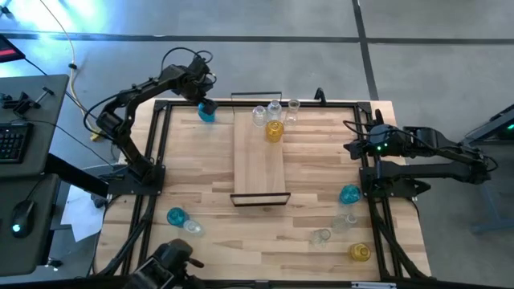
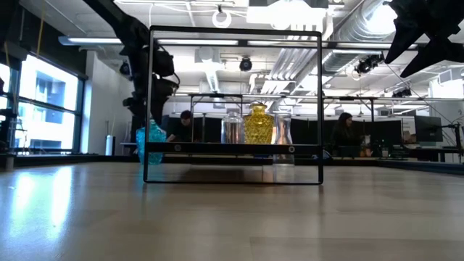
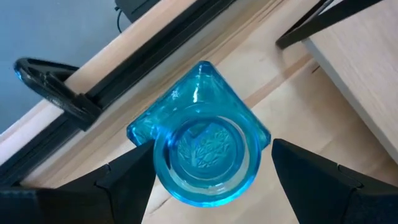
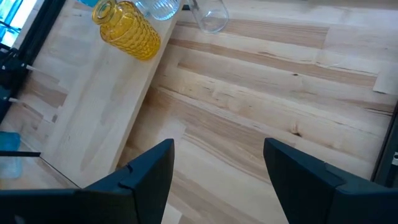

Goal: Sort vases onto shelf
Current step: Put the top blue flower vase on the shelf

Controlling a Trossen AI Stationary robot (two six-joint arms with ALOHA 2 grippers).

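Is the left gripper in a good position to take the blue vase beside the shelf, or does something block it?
Probably yes. The left gripper is open directly above the blue vase, one finger on each side of it. Nothing lies between them; the shelf stands apart, to one side.

two black jointed arms, thin cables looped along links. left gripper [image 3: 205,177] and right gripper [image 4: 217,171]: matte black wedge fingers. green light on right wrist.

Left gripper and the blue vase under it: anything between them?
Nothing. In the left wrist view the left gripper is open, its fingers flanking the blue vase with only bare gaps beside it; contact isn't clear.
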